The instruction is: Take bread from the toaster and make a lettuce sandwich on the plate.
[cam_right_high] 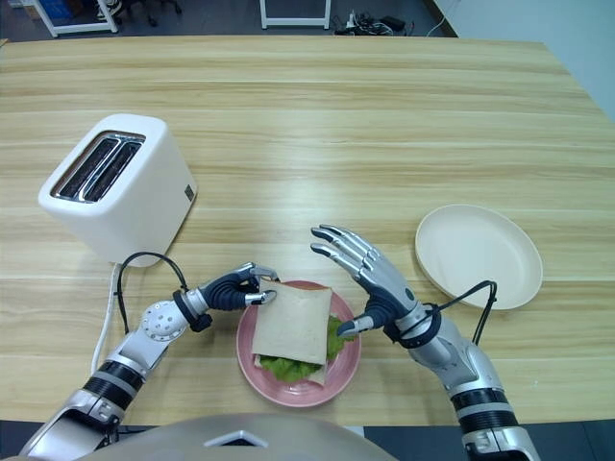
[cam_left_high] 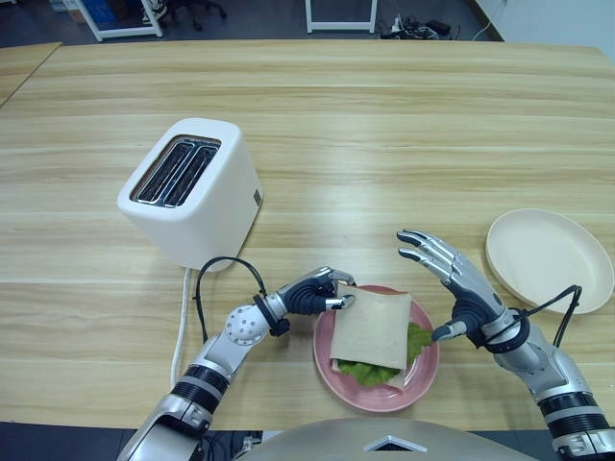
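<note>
A slice of bread point(cam_left_high: 371, 330) lies on top of green lettuce point(cam_left_high: 371, 371) on the pink plate point(cam_left_high: 417, 382), with another slice edge showing beneath. My left hand point(cam_left_high: 315, 293) is at the plate's left rim, fingers curled, fingertips touching the top slice's upper left corner. My right hand point(cam_left_high: 455, 283) hovers just right of the sandwich, fingers spread and holding nothing. The white toaster point(cam_left_high: 189, 192) stands at the left; its two slots look empty.
An empty cream plate point(cam_left_high: 548, 258) sits at the right. The toaster's white cord point(cam_left_high: 181, 322) runs toward the table's front edge. Chairs and a frame stand beyond the far edge of the wooden table point(cam_left_high: 384, 115).
</note>
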Motion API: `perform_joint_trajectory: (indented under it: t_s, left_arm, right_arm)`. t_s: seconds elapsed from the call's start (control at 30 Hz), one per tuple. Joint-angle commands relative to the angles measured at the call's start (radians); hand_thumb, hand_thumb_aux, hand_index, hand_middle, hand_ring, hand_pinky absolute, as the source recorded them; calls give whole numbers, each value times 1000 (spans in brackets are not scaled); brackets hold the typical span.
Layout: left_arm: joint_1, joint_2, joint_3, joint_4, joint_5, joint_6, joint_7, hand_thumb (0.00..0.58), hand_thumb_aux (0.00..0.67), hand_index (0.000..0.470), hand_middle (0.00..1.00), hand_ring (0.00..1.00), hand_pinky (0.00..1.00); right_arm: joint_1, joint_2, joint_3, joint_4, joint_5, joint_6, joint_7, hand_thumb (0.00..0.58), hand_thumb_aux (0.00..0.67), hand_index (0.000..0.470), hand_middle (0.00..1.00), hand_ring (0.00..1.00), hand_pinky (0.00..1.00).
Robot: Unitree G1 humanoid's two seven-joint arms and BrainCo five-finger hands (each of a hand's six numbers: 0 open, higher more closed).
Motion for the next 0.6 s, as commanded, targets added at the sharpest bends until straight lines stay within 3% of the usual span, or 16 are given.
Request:
perform_joint_trajectory:
  t_s: [0.03, 0.27, 0.4, 0.6]
  left_arm:
    - [-37, -12, 1, 59, 67, -12, 18, 580, 670, 470, 1000, 1000, 1000]
    - [-77, -9, -25, 128, 186, -58, 56, 580, 670, 470, 1000, 1000, 1000]
    - [-93, -3, -29, 135, 236, -78, 81, 580, 670, 470, 1000, 1000, 1000]
    - [-98, 9, -21, 112, 265, -81, 105, 580, 670, 470, 1000, 1000, 1000]
  right_arm:
    - [20, -30, 50, -43, 103, -48, 73, 0, 0, 0, 0, 0, 0]
    - [68, -232, 243, -106, 322, -97, 319, 0, 0, 0, 0, 0, 0]
    - [78, -290, 276, -101, 323, -19, 451, 0, 0, 0, 0, 0, 0]
    - [82, -257, 284, -27, 211, 98, 535, 0, 0, 0, 0, 0, 0]
